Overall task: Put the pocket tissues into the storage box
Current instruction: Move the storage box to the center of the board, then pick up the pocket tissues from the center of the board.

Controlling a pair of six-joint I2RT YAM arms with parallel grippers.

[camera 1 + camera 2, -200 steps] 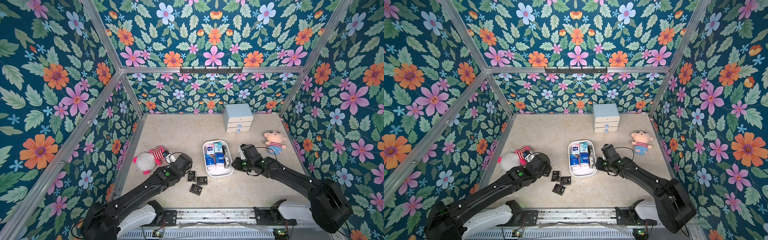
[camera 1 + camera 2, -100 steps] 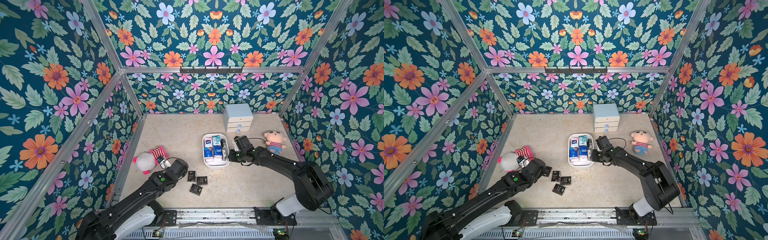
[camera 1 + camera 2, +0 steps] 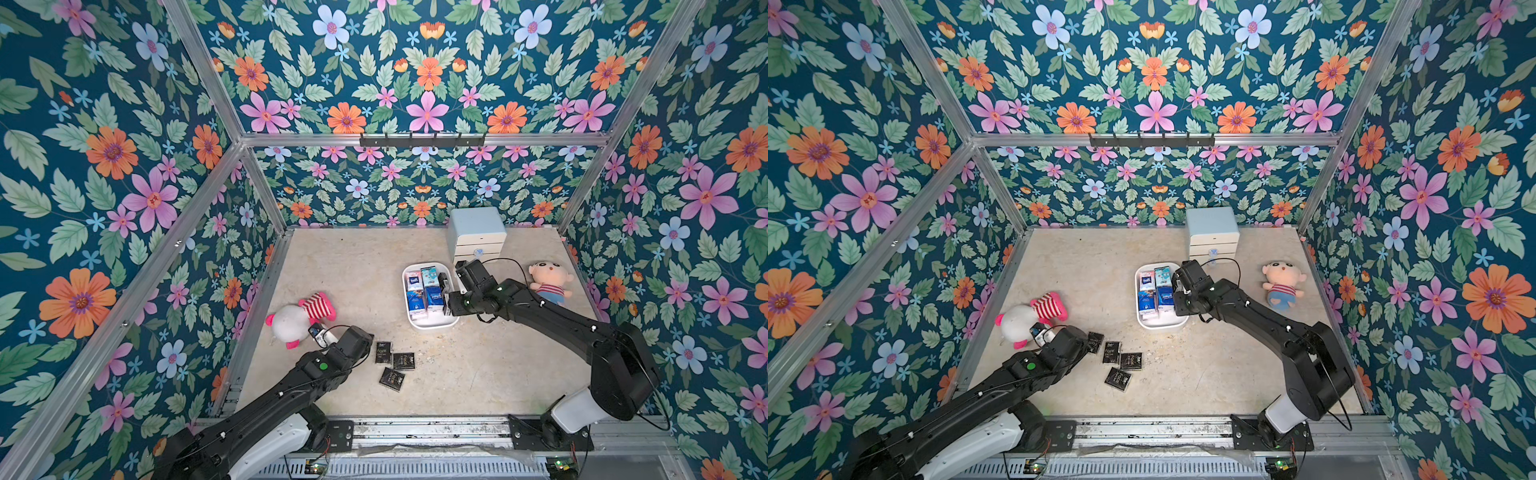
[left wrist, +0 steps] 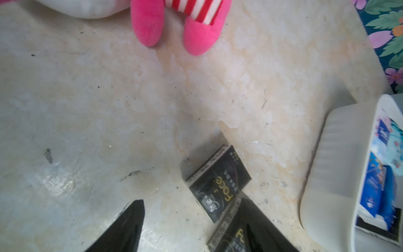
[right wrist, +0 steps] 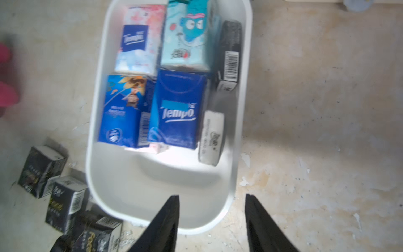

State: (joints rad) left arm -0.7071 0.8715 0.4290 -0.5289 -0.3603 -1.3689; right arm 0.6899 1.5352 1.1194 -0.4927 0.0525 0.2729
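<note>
- While hanging over the near end of the storage box [image 3: 430, 322], gripping nothing with the right claw [image 5: 212, 196]: spread apart, with only bare white tub floor, rim and some desk showing through the gap.
- Got that box sitting around the middle of the desk [image 3: 353, 270], just in front of the pale blue drawer cabinet [image 3: 478, 232].
- Counting six pocket tissues [image 5: 178, 111] inside, all packed into the far half: a pink-and-white packet [image 5: 140, 39], a light blue cartoon packet [image 5: 187, 35], two dark blue packets [image 5: 124, 111] side by side, plus a black one [image 5: 231, 52] and a whitish one [image 5: 211, 137] standing on edge along the wall on the right arm's side.
- Seeing four more black packets [image 3: 1131, 360] loose on the desk, between the box and the left arm: three bunched close together, the fourth [image 3: 1095, 341] right beside the left wrist. Can't tell whether touching each other or not.
- Holding nothing in the left claw [image 4: 192, 201] either: spread wide and low over the desk, with one black packet lying just beside one finger [image 4: 268, 231] and another partly tucked under that same finger in the wrist view.
- Also spotted a pink-and-white plush [image 3: 297, 318] lying just beyond the left wrist, and a boy doll [image 3: 549, 282] in a striped shirt over by the right arm, apart from the box.
</note>
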